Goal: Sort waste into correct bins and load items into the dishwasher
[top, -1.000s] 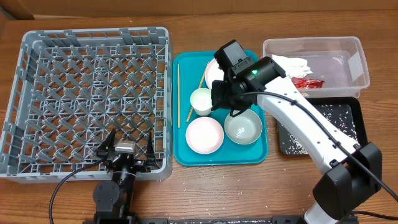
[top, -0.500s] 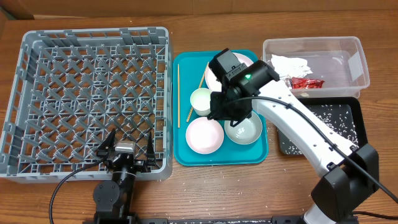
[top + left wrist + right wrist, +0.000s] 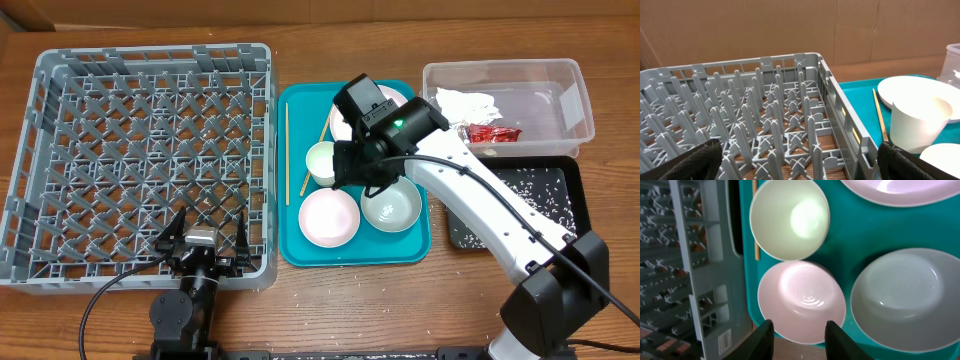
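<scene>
Right pincer [image 3: 798, 340] hangs over the teal tray [image 3: 292, 252], fingers parted a modest way and holding nothing. The small plate [image 3: 801, 302] lies directly beneath, and in the wrist view its near rim falls in the gap between the two fingertips; how high the tips ride above it I cannot tell. My read: this is the approach for a rim grab on the cup. It's a tight spot; the cup [image 3: 790, 217] touches the plate's far edge in that view and the bowl [image 3: 905, 300] sits just beside it. To do this well, come straight down on the cup's free edge, away from both neighbours; put one finger inside the rim and one outside, close firmly because the glaze looks slick, then lift straight up before swinging off. The destination, the grey rack [image 3: 150, 140], stands just beside the tray on the counter [image 3: 600, 330], nothing loaded in it; the cup should go in rim down among the pegs. Left pincer [image 3: 205, 232] is spread wide and empty at the rack's near wall, well apart from the plate.
</scene>
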Motion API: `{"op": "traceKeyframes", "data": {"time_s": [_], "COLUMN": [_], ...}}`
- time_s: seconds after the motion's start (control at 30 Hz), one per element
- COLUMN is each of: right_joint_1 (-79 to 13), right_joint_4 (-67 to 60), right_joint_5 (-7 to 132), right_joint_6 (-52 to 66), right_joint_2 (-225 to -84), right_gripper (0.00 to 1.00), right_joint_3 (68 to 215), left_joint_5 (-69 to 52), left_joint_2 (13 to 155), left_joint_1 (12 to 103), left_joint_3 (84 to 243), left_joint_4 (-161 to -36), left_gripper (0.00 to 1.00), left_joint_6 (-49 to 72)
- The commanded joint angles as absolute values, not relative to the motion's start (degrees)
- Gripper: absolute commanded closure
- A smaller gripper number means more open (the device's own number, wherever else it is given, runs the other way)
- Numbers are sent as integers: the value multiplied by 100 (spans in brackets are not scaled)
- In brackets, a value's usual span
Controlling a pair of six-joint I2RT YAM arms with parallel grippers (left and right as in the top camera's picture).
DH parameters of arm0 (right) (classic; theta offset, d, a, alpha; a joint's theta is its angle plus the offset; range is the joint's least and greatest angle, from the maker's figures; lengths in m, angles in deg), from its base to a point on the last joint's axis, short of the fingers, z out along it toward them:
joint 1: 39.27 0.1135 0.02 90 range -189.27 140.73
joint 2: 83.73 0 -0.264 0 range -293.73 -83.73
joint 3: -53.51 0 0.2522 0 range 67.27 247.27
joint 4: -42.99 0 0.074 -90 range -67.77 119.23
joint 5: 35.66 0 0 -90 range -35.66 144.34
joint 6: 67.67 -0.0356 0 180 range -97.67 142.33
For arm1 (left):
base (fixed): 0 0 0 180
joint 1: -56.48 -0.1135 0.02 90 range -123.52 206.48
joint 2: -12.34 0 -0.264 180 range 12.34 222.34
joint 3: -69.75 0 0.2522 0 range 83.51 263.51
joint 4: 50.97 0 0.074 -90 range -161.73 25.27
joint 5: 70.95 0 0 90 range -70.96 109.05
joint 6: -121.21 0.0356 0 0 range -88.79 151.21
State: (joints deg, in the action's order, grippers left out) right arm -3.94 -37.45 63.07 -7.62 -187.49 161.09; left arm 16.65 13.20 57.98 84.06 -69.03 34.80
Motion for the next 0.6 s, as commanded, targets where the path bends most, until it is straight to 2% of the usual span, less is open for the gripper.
{"op": "traceKeyframes", "data": {"time_s": [0.0,0.13,0.3,0.57], "right_joint_1": [-387,-387,-422,-695], "right_joint_4": [-3520,-3122,-2934,-2868], "right_joint_5": [6294,6093,5732,5697], "right_joint_6": [-730,-856,-1106,-1521], "right_joint_2": [-18631,-18686,-18948,-19588], "right_gripper": [62,60,59,59], "right_joint_3": [16135,16135,16135,16135], "left_joint_5": [1643,1641,1549,1460], "left_joint_2": [1277,1277,1277,1806], "left_joint_1": [5771,5771,5771,5771], "left_joint_3": [8378,8378,8616,10527], "left_joint_4": [-6898,-6785,-6787,-8354], "left_gripper": [0,0,0,0], "left_joint_6": [3548,3524,2923,2696]}}
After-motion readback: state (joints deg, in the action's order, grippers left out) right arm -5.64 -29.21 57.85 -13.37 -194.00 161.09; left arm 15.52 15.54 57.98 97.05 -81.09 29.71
